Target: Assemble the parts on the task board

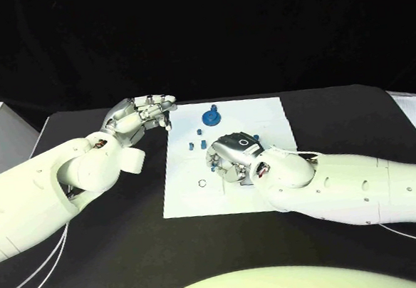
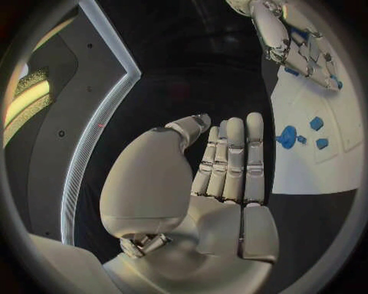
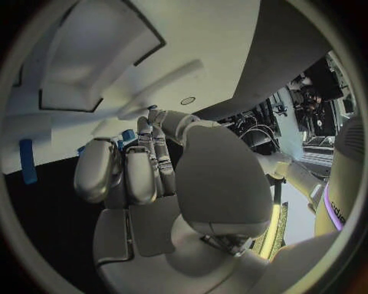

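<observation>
Heads up, operator: white rectangular task board (image 1: 267,118) sits mid black tabletop (image 1: 119,256). Your right hand (image 1: 233,161) rests over board's middle, fingers (image 3: 141,168) curled down together; can't tell if anything's held under them. Your left hand (image 1: 142,114) hovers just off board's far-left corner, fingers (image 2: 233,159) straight, side by side, holding nothing. Round blue part with peg (image 1: 211,118) stands on board, just beyond right hand. Small blue parts (image 2: 316,123) lie near it.
</observation>
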{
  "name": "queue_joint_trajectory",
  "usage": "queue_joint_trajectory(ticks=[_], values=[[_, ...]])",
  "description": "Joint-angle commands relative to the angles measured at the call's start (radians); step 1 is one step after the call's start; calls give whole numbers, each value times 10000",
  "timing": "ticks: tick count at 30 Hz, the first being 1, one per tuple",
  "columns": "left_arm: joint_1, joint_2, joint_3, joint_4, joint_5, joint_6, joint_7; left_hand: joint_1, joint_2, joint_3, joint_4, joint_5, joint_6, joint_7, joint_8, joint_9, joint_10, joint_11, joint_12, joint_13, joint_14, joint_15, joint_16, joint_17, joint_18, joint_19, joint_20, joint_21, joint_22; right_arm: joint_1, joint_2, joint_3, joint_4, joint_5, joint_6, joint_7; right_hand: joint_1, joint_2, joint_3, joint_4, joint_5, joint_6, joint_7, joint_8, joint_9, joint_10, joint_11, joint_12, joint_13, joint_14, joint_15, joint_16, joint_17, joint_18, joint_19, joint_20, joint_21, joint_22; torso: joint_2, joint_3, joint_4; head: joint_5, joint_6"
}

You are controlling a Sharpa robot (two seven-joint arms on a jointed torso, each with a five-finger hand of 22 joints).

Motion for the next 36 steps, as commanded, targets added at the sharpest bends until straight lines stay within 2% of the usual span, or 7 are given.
queue_joint_trajectory(ticks=[1, 7, 14, 24, 30, 33, 36], values=[[2, 2, 9, 38, 45, 64, 67, 81, -1, -37, 2, 62, -41, 51, -10, -11, -90, 15, 35, 9, 0, 55, -52, -17, 145, 37, 3, -31, -8, -37, 22, -50, -47, -66, 388, 129, -165, 18, 17, 36, 19, -10, 81, 28, 44, 198, -194, -12, -14, 322, -5, -35, -95, -95, -34, 13, -101, -65, 2, 0, -3, 1, -14], [2, -4, 9, 31, 48, 84, 81, 65, -9, -55, 21, 59, -43, 53, -10, -12, -95, 17, 45, 10, 2, 57, -62, -21, 145, 44, 5, -51, -22, -38, 15, -73, -12, 210, 305, 473, -818, -536, -447, 280, 124, -773, 347, -423, -8, -907, 120, -56, -150, 232, 258, -100, -391, -37, -218, 243, -397, -345, -3, 3, -7, 18, -28], [2, -2, 9, 10, 49, 85, 71, 51, -13, -64, 33, 59, -45, 54, -10, -12, -98, 18, 48, 10, 3, 59, -65, -22, 145, 46, 7, -59, -28, -39, -28, -82, -4, 285, 270, 493, -844, -634, -700, 329, 123, -1037, 433, -662, -73, -1414, 219, -41, -139, 197, 341, -87, -503, 5, -281, 341, -558, -497, -8, 6, -6, 22, -31], [2, 11, 8, -14, 48, 91, 47, 48, -13, -70, 41, 61, -47, 53, -10, -13, -101, 17, 52, 10, 6, 59, -68, -23, 145, 49, 9, -69, -35, -39, -74, -85, 13, 287, 35, 388, -582, -528, -1341, 353, 183, -1327, 536, -1047, -211, -2123, 333, -23, -135, 57, 433, -248, -972, 169, -573, 448, -1326, -1301, -9, 11, -4, 12, -5], [1, 15, 8, -26, 48, 101, 35, 57, -8, -68, 41, 64, -47, 50, -10, -13, -104, 14, 55, 10, 8, 57, -71, -24, 146, 53, 9, -77, -40, -39, -141, -85, 103, 287, -232, 323, -141, -308, -2300, 474, 241, -1506, 542, -1375, -360, -2777, 381, 24, -139, -1, 469, -297, -1241, 257, -695, 477, -1844, -1785, -6, 10, -8, 4, 44], [1, 19, 8, -34, 48, 109, 30, 57, -8, -68, 41, 64, -47, 50, -10, -13, -104, 14, 55, 10, 8, 57, -71, -24, 146, 53, 9, -77, -40, -40, -176, -85, 150, 289, -368, 288, 269, -136, -3094, 688, 270, -1769, 554, -1664, -526, -3131, 409, 53, -133, -13, 492, -268, -1340, 264, -668, 495, -1963, -1856, -10, 12, -11, -5, 63], [0, 23, 8, -45, 48, 115, 29, 57, -8, -68, 41, 64, -47, 50, -10, -13, -104, 14, 55, 10, 8, 57, -71, -24, 146, 53, 9, -77, -40, -40, -228, -84, 209, 297, -452, 256, 813, -34, -3983, 1111, 296, -2209, 446, -2016, -761, -3516, 465, 59, -134, -28, 538, -220, -1429, 268, -635, 527, -2066, -1910, -10, 11, -20, -10, 89]])
